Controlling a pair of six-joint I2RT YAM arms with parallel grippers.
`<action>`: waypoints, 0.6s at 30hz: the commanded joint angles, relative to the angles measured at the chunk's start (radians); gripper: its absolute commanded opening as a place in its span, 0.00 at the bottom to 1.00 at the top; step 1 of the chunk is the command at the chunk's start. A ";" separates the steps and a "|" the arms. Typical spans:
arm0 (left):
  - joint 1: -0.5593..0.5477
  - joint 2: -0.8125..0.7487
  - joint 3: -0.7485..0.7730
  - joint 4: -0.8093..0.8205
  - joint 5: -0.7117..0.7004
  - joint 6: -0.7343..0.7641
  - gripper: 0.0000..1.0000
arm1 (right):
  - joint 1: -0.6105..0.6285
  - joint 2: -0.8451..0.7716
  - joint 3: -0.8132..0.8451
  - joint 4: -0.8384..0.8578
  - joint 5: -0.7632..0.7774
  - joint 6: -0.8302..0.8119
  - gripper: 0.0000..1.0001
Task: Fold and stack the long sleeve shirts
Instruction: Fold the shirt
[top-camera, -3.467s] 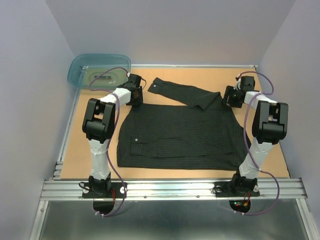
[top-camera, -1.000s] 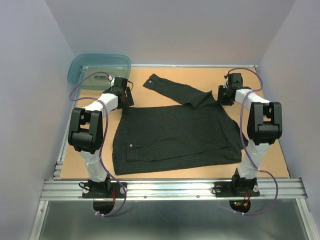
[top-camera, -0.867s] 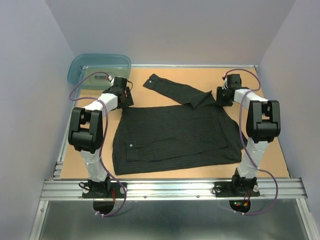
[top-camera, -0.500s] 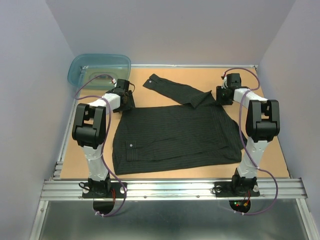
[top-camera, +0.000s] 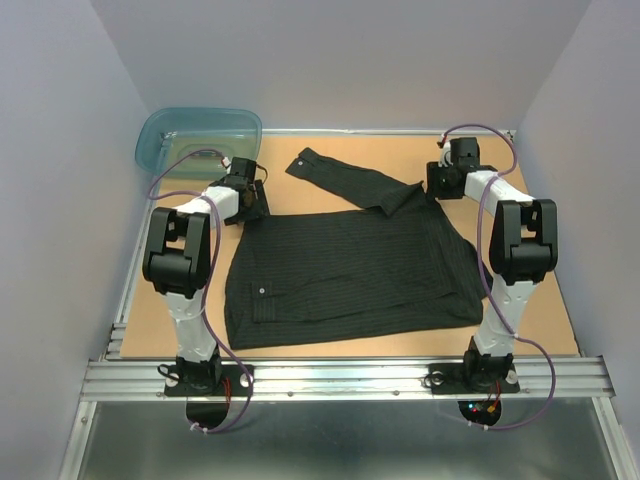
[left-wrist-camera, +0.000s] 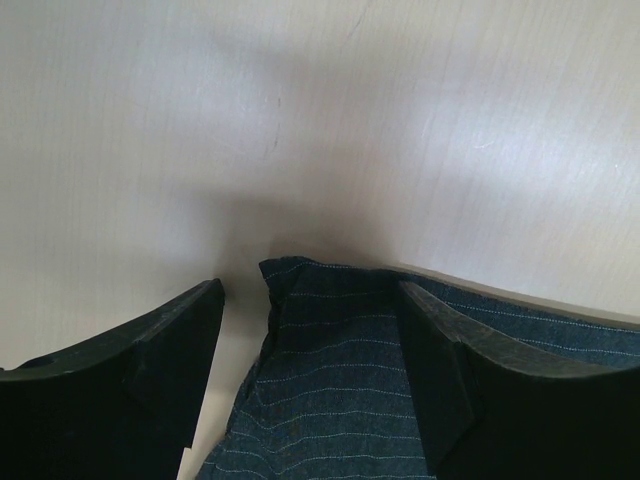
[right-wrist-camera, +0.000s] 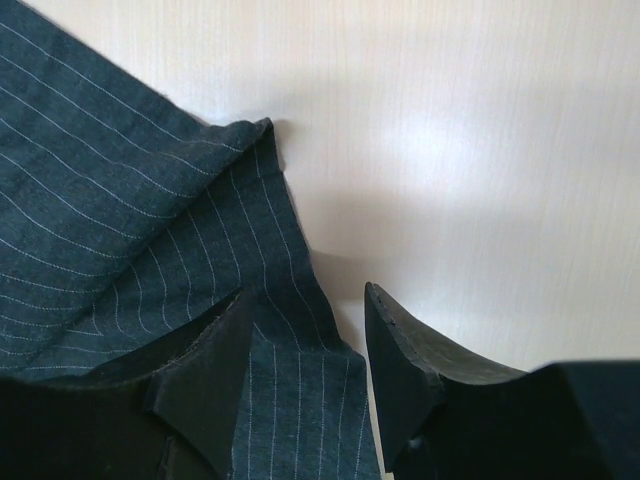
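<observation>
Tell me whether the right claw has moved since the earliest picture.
Yes. The right claw has shifted left and toward the far edge of the table.

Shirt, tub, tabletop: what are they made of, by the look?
Shirt: woven cloth, matte, fine pinstripes, lying limp with creases. Tub: likely plastic, translucent teal, glossy rim. Tabletop: probably wood or fibreboard, flat tan, matte; cannot tell which.
</observation>
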 joint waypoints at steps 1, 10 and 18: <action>0.035 -0.085 -0.015 0.000 0.025 -0.005 0.81 | 0.007 -0.015 0.069 0.019 -0.011 -0.019 0.54; 0.058 -0.113 -0.054 0.050 0.097 0.000 0.76 | 0.007 -0.030 0.054 0.019 -0.008 -0.030 0.56; 0.058 -0.064 -0.051 0.022 0.063 0.016 0.62 | 0.009 -0.024 0.054 0.018 -0.004 -0.039 0.73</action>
